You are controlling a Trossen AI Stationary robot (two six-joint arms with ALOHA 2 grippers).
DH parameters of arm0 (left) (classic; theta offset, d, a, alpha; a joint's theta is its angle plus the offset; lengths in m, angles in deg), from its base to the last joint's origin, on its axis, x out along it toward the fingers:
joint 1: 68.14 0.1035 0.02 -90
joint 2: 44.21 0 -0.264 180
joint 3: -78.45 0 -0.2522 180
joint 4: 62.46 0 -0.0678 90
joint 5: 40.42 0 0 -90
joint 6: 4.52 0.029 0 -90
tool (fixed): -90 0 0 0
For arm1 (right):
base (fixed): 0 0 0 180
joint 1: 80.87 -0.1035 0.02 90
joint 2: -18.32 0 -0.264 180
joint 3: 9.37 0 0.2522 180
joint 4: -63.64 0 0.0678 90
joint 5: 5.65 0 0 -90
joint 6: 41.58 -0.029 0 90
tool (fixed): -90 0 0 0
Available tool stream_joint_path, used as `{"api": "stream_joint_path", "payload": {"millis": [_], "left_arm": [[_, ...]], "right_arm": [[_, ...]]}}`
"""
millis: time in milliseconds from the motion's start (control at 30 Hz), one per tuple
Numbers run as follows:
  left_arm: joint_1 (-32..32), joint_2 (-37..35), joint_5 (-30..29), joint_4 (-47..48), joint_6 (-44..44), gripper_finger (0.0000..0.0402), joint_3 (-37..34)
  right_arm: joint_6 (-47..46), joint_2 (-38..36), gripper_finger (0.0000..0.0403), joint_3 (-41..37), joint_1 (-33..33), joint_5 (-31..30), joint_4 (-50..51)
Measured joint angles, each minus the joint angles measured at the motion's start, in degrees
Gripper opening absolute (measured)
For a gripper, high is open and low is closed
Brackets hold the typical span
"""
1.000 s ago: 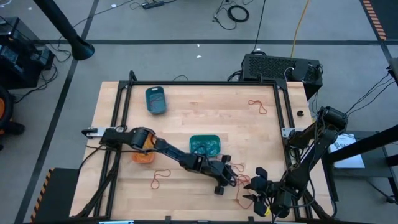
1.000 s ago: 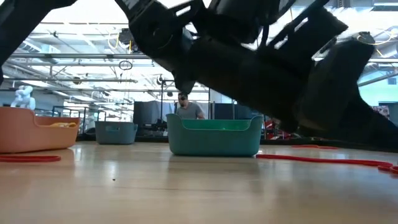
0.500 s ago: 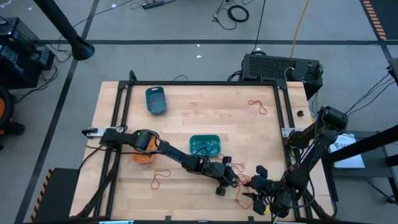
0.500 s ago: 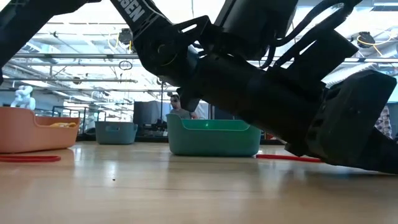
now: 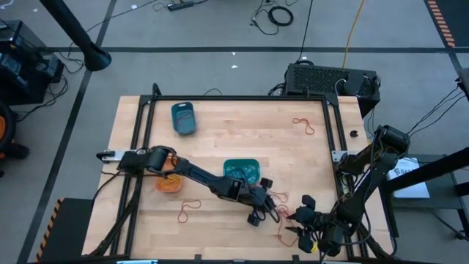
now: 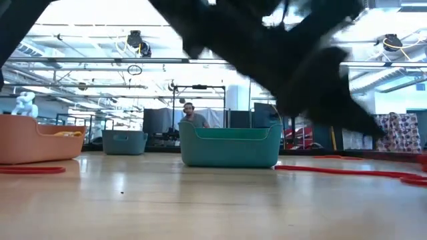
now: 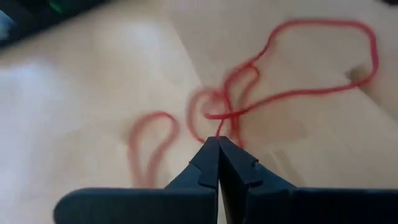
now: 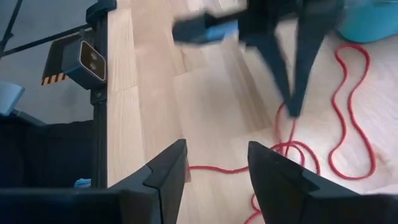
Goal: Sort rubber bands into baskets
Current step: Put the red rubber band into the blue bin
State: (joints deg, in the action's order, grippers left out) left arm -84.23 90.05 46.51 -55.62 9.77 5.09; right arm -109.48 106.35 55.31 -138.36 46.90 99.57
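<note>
A tangle of red rubber bands (image 7: 249, 93) lies on the wooden table near its front right, just in front of the teal basket (image 5: 240, 171). My left gripper (image 7: 219, 140) stands over the tangle, shut on one red strand. My right gripper (image 8: 214, 163) is open beside the tangle, toward the table's right, with nothing between its fingers. The orange basket (image 5: 167, 183) is partly under my left arm. The blue basket (image 5: 183, 119) sits at the far left. Single red bands lie at the near left (image 5: 189, 211) and far right (image 5: 304, 125). My left gripper pinches one strand of a red rubber band (image 7: 219, 129) between its two fingertips. The fingers (image 8: 292, 93) come from above, pointing down. The strand (image 8: 288, 127) runs up from the table to the tips, and the rest of the tangle lies on the wood.
A black frame rail (image 5: 333, 139) runs along the table's right side and another (image 5: 143, 139) along the left. Black equipment (image 5: 330, 79) stands behind the far right corner. A person (image 6: 195, 117) sits in the room far beyond the table.
My left gripper has shut on the red strand. It has risen from close above the table and drawn a little toward the left. The tangle still lies on the wood.
</note>
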Motion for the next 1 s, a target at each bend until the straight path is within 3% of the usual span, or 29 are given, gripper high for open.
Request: {"api": "stream_joint_path", "payload": {"millis": [367,500,633,900,1000], "left_arm": [[-1.1,-6.4,-9.0,1.7,7.7,0.0003,0.1],[-1.2,-9.0,-13.0,7.9,10.3,0.0002,0.1],[-1.0,-14.4,-13.3,15.7,10.7,0.0002,0.1],[0.2,-25.4,-5.6,24.0,10.5,0.0002,0.2],[0.9,-29.3,1.6,24.9,10.1,0.0002,0.2]], "right_arm": [[1.1,0.0,0.0164,0.0,0.0,0.0,0.8],[1.3,0.0,0.0164,0.0,0.0,0.3,1.0],[1.3,0.0,0.0164,0.0,0.0,0.5,1.3],[4.7,0.0,0.0164,-0.1,0.0,-0.2,1.5],[6.1,0.0,0.0164,-0.1,0.0,-0.2,1.8]]}}
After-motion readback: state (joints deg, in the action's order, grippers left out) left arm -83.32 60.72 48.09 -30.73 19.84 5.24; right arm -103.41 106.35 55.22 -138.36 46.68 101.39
